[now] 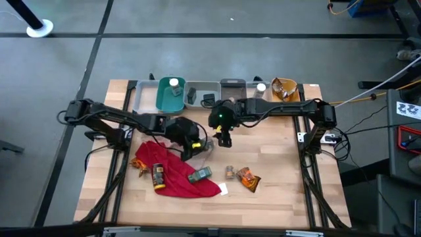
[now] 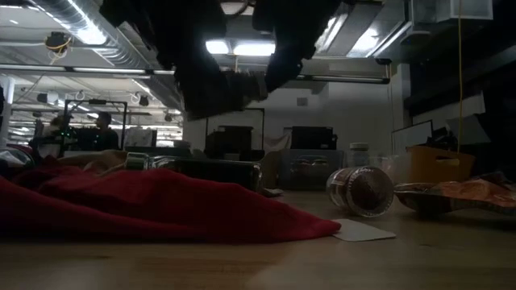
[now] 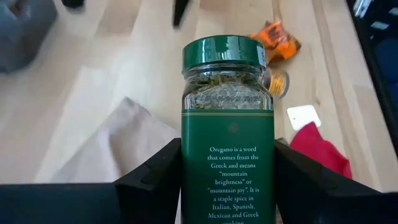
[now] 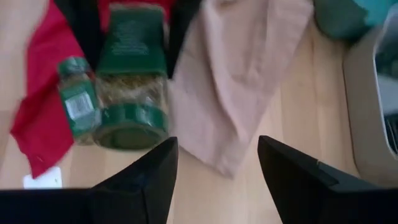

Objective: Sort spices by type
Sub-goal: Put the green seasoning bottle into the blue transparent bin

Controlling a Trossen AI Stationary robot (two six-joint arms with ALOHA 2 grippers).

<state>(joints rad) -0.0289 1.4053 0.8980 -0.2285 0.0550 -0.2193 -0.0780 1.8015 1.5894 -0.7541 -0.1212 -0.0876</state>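
Left wrist view: left pincer (image 3: 227,180) clamps oregano jar (image 3: 227,124); right pincer (image 4: 214,168) spread.

oregano jar (image 3: 227,134): I see clear, glossy glass or plastic, dried flakes showing through; smooth green plastic cap; green paper-like label with pale print.
left gripper (image 3: 227,186): matt black plastic fingers (image 3: 152,183) pressed to both sides of the jar.
right gripper (image 4: 214,171): the same matt black finish, fingers apart.
table (image 1: 276,191): pale wood, smooth, planked, lightly sheened.
red cloth (image 1: 172,172): soft matt fabric, rumpled, at 7 o'clock on my overhead.
tan cloth (image 4: 239,74): matt woven fabric, folded.
orange packet (image 1: 248,177): crinkly, shiny foil-like wrap, at 5 o'clock.
white card (image 3: 303,116): flat, matt paper.
teal bin (image 1: 170,97): smooth plastic, at 10 o'clock.
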